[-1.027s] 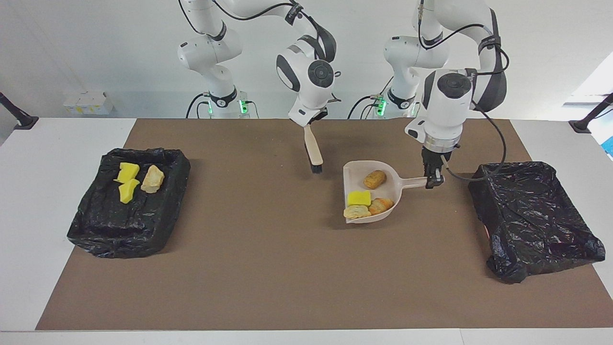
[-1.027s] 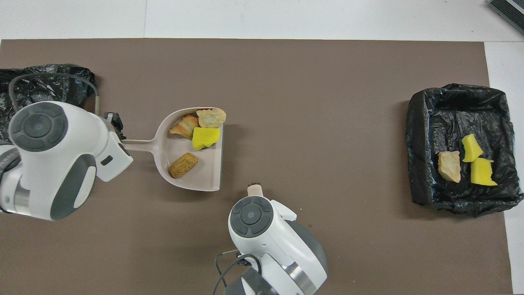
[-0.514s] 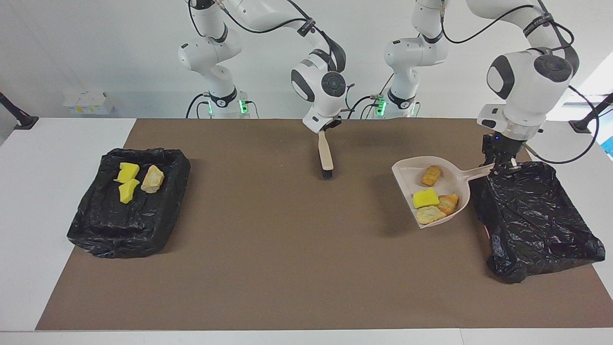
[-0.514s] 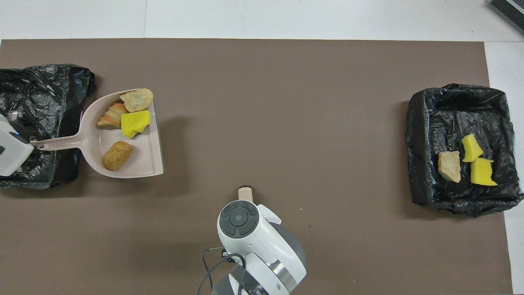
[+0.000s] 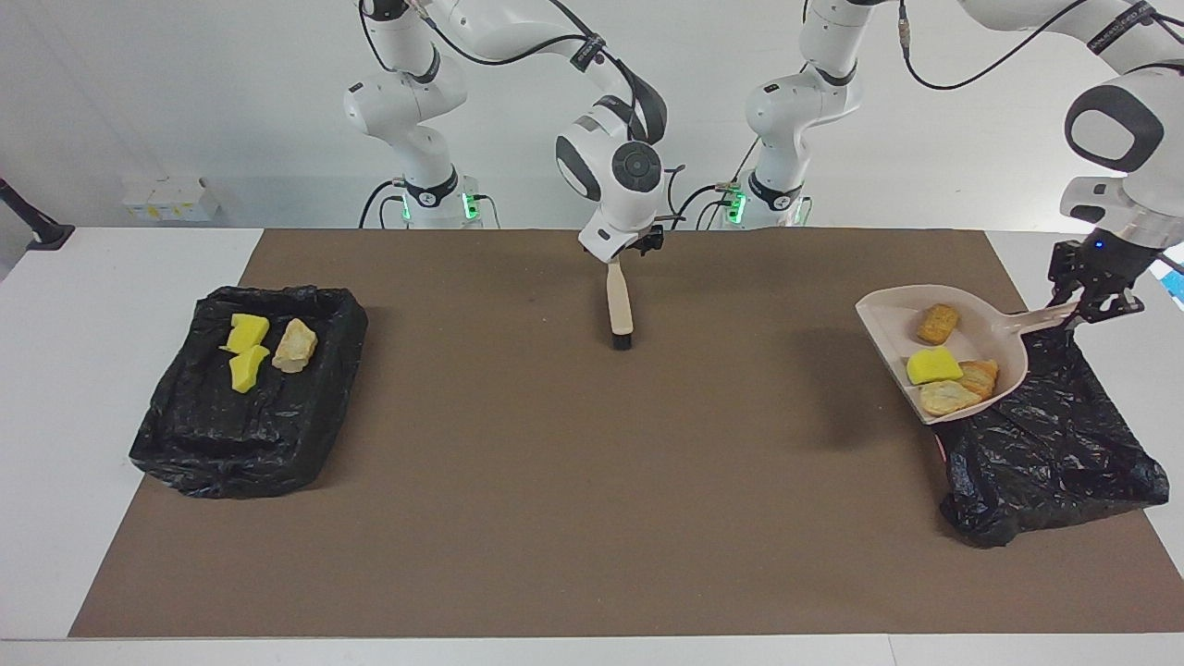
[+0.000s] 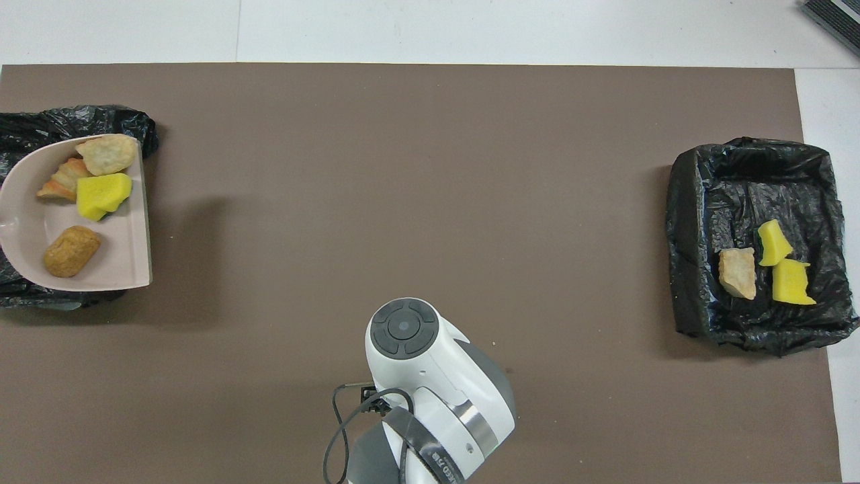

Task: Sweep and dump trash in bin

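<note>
Dustpan point(image 5: 953, 356), raised over the lined bin point(image 5: 1054, 453) at the left arm's end, carries four trash point(image 5: 934, 366) pieces: yellow sponge, three tan lumps. Other bin point(image 5: 250, 388) holds three more. Left gripper point(image 5: 1091, 301) clamps the pan handle. Right gripper point(image 5: 622, 252) is letting go of the brush point(image 5: 618, 310) mid-mat.

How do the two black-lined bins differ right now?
The bin at the right arm's end already holds three scraps: two yellow sponge chunks and a tan lump. No scraps show in the bin at the left arm's end.
The dustpan, held by the left gripper, hangs loaded over the latter bin's edge; nothing hangs over the former.
Both have crumpled black liners and sit on the brown mat.
</note>
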### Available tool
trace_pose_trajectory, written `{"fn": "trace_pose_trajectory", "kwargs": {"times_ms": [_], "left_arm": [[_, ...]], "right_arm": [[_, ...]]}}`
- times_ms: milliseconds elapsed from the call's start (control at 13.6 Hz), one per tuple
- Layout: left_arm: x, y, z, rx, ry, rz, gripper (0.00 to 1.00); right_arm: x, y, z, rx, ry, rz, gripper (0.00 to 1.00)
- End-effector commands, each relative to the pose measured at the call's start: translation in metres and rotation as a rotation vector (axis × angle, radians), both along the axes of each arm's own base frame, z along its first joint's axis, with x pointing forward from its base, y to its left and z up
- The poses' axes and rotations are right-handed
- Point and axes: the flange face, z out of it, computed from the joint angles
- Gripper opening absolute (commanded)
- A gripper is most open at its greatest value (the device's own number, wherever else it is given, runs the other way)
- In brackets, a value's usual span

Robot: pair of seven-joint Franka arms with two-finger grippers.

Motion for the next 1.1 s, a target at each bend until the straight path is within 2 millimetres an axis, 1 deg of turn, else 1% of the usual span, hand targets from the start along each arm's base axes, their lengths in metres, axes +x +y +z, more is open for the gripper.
{"fn": "trace_pose_trajectory", "kwargs": {"times_ms": [0,73,147,293,367,514,660,734,807,880,954,1027], "left_arm": [[0.019,0.045,0.022,0.003,0.010,-0.073,0.00],[0.021,0.058,0.029,0.025,0.006,-0.087,0.00],[0.025,0.069,0.031,0.068,0.015,-0.105,0.00],[0.036,0.084,0.040,0.174,0.038,-0.158,0.00],[0.040,0.091,0.043,0.208,0.043,-0.166,0.00],[0.041,0.098,0.057,0.300,0.061,-0.193,0.00],[0.041,0.100,0.067,0.356,0.066,-0.197,0.00],[0.039,0.106,0.075,0.397,0.069,-0.190,0.00],[0.040,0.109,0.083,0.447,0.073,-0.190,0.00],[0.039,0.110,0.093,0.492,0.077,-0.187,0.00],[0.038,0.113,0.100,0.525,0.076,-0.183,0.00],[0.039,0.111,0.111,0.575,0.077,-0.189,0.00]], "right_arm": [[0.027,-0.015,0.038,-0.001,0.003,-0.033,1.00],[0.037,-0.027,0.053,-0.006,-0.002,-0.044,1.00],[0.049,-0.042,0.074,0.005,-0.010,-0.059,1.00],[0.069,-0.080,0.110,0.029,-0.018,-0.050,1.00],[0.077,-0.094,0.122,0.036,-0.023,-0.023,1.00],[0.090,-0.111,0.146,-0.022,-0.085,0.055,1.00],[0.105,-0.131,0.165,-0.018,-0.118,0.074,1.00],[0.113,-0.145,0.176,-0.002,-0.121,0.088,1.00],[0.120,-0.157,0.182,0.011,-0.127,0.101,1.00],[0.125,-0.168,0.185,0.021,-0.130,0.113,1.00],[0.127,-0.179,0.192,0.033,-0.144,0.126,1.00],[0.131,-0.190,0.196,0.040,-0.150,0.125,1.00]]}}
